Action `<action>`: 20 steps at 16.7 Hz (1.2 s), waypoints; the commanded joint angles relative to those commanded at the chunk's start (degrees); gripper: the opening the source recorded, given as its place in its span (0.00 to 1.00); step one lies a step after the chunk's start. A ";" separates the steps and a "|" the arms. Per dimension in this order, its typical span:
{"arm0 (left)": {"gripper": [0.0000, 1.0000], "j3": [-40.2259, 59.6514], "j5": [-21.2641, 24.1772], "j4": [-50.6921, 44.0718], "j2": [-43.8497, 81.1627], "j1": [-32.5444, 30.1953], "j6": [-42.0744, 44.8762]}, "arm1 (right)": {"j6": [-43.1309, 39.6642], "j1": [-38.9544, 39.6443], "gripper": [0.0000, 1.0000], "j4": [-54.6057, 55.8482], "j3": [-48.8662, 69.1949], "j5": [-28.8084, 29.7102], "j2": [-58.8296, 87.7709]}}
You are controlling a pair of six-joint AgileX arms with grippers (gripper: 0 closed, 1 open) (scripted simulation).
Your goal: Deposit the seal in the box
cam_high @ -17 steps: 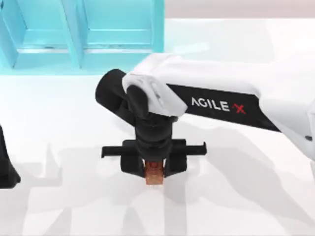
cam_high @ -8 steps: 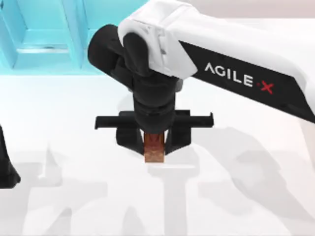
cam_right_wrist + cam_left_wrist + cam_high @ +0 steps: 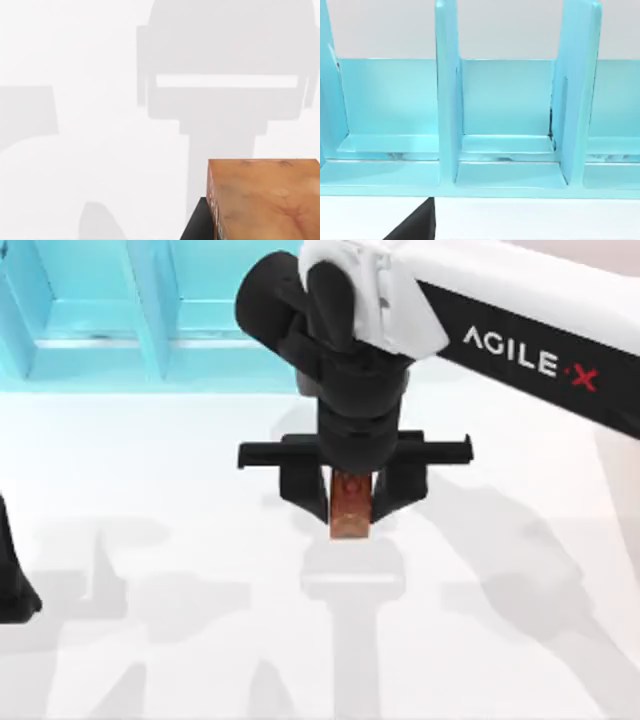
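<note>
White table (image 3: 150,490) under right end effector (image 3: 351,502) clamping seal (image 3: 350,512), box (image 3: 510,150) apart.

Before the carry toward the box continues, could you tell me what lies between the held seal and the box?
In the top view, bare white table lies between the seal and the box.

- Even, bright light floods the white table (image 3: 150,570), which reads nearly blown out.
- Soft grey shadows of the arms lie on the table; below the right gripper (image 3: 352,502) a crisp-edged gripper-shaped shadow (image 3: 227,90) falls.
- The box (image 3: 510,125) shows glossy sheen along its floor edges and walls.
- The seal (image 3: 265,200) looks slightly soft close to the wrist lens.
</note>
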 joint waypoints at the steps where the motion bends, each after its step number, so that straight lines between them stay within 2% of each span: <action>1: 1.00 0.00 0.00 0.00 0.00 0.00 0.00 | -2.97 -2.93 0.00 -0.07 -0.67 -0.02 -0.76; 4: 1.00 0.00 0.00 0.00 0.00 0.00 0.00 | -15.18 -15.13 0.00 -0.46 -3.62 0.00 -3.52; 10: 1.00 0.00 0.00 0.00 0.00 0.00 0.00 | -47.04 -46.84 0.00 -1.04 -12.34 0.55 -11.10; 13: 1.00 0.00 0.00 0.00 0.00 0.00 0.00 | -60.03 -59.90 0.00 -0.63 -16.37 0.52 -15.33; 16: 1.00 0.00 0.00 0.00 0.00 0.00 0.00 | -67.79 -67.70 0.00 -0.08 -19.11 0.11 -18.59; 20: 1.00 0.00 0.00 0.00 0.00 0.00 0.00 | -70.04 -69.97 0.00 0.20 -20.06 -0.15 -19.78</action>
